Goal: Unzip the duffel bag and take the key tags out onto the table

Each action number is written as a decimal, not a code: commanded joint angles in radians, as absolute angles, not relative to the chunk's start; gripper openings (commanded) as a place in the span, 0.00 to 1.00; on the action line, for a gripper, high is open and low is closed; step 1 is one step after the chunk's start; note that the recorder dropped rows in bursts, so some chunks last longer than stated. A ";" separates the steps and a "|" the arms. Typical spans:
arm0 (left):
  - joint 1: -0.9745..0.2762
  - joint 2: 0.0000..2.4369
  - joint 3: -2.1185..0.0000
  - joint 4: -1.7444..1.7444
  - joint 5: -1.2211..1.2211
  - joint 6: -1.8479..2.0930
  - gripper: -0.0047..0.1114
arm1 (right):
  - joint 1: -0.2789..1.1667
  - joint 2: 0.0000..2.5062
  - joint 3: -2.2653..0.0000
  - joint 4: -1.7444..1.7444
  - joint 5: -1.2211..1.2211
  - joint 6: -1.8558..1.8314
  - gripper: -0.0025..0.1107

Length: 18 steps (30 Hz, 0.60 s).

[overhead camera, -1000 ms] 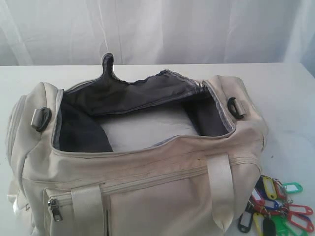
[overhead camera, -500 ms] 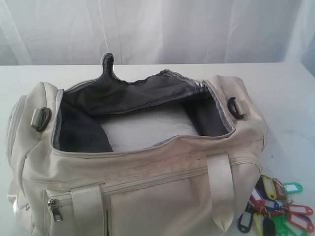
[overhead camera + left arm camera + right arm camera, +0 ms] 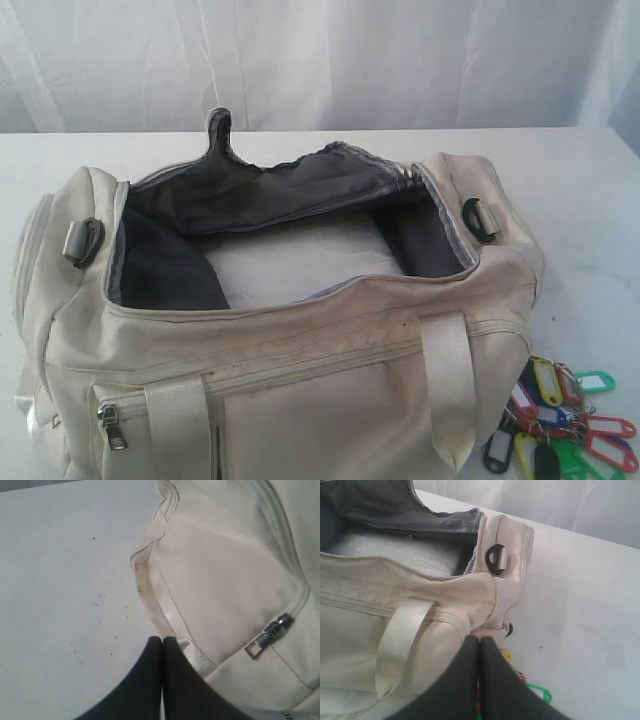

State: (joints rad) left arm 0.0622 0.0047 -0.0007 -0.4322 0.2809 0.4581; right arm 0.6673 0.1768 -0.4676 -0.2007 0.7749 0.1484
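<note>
The cream duffel bag lies on the white table with its top zipper open, showing dark grey lining and a pale bottom. The bunch of coloured key tags lies on the table by the bag's right front corner. Neither arm shows in the exterior view. My left gripper is shut and empty, beside the bag's end with a metal zipper pull. My right gripper is shut and empty above the key tags, which its fingers mostly hide, next to the bag.
A white curtain hangs behind the table. A black D-ring sits on the bag's right end and a grey buckle on its left end. A front pocket zipper pull hangs at the lower left.
</note>
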 commanded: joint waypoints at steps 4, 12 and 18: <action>0.056 0.000 0.000 -0.426 0.279 0.448 0.04 | 0.667 0.171 -0.468 -0.202 0.761 0.142 0.02; 0.056 0.000 0.000 0.007 0.202 0.448 0.04 | 0.667 0.171 -0.468 -0.203 0.761 0.134 0.02; 0.028 0.000 0.000 0.000 0.203 0.448 0.04 | 0.667 0.171 -0.468 -0.203 0.761 0.134 0.02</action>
